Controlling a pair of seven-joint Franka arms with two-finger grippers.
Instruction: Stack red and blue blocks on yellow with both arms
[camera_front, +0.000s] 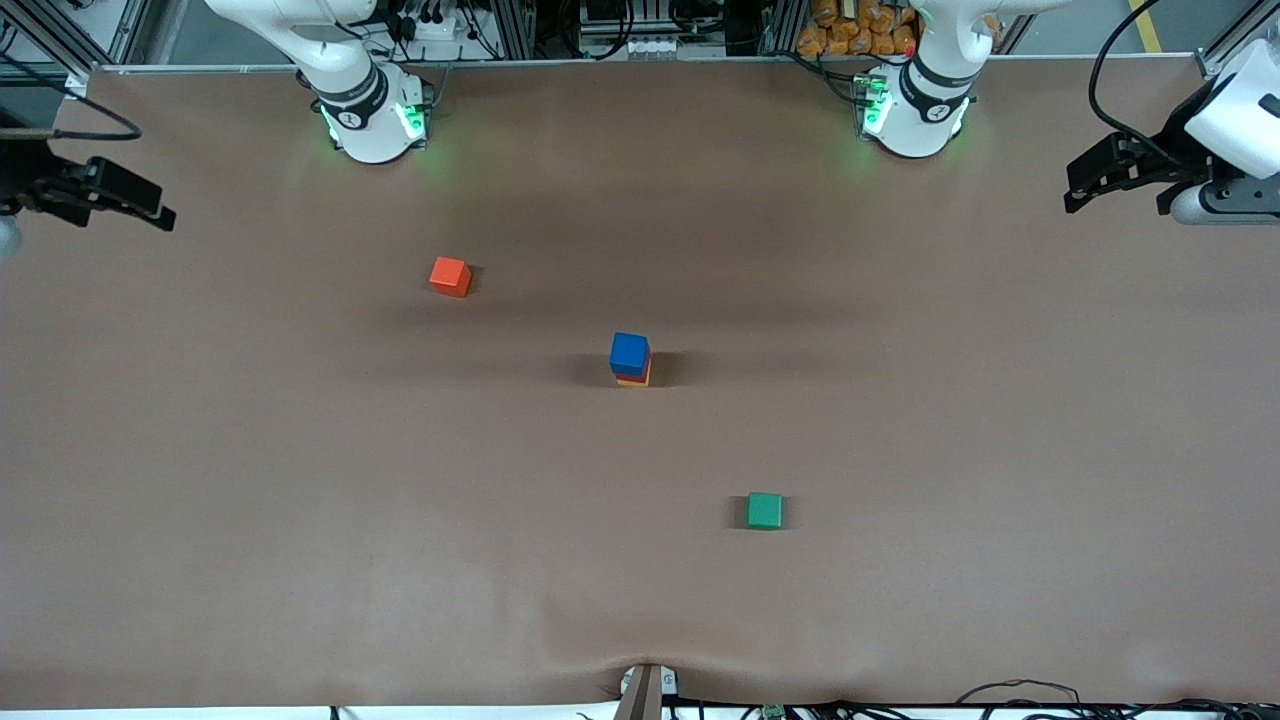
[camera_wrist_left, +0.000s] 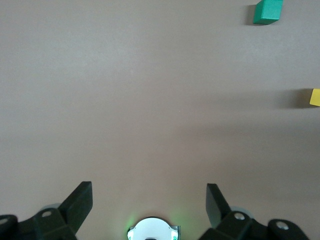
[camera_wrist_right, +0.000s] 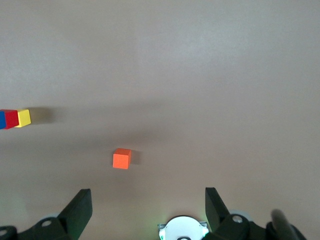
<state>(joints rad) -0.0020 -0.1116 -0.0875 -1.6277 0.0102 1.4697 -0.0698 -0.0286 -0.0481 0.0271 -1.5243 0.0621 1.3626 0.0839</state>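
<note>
Nearest the front camera lies a small matte green cube (camera_front: 765, 510), no part of the task.

Left gripper (camera_front: 1072, 196): jaws spread wide and empty, hanging over the table's edge at the left arm's end. Right gripper (camera_front: 162, 216): likewise spread wide and empty, over the right arm's end. The left arm waits; the right arm is moving.

Outward from the jaws: the small matte yellow cube (camera_front: 634, 382) sits mid-table, with the bright red cube (camera_front: 632, 376) on it and the deep blue cube (camera_front: 629, 353) on top. This column stands upright, faces roughly aligned. It lies between the two grippers, well apart from each, and neither arm is clearly nearer. A small orange cube (camera_front: 450, 277) rests apart, toward the right arm's base.

Judgement: the stack appears complete, and no grasp seems called for. Any further approach risks toppling the column.
</note>
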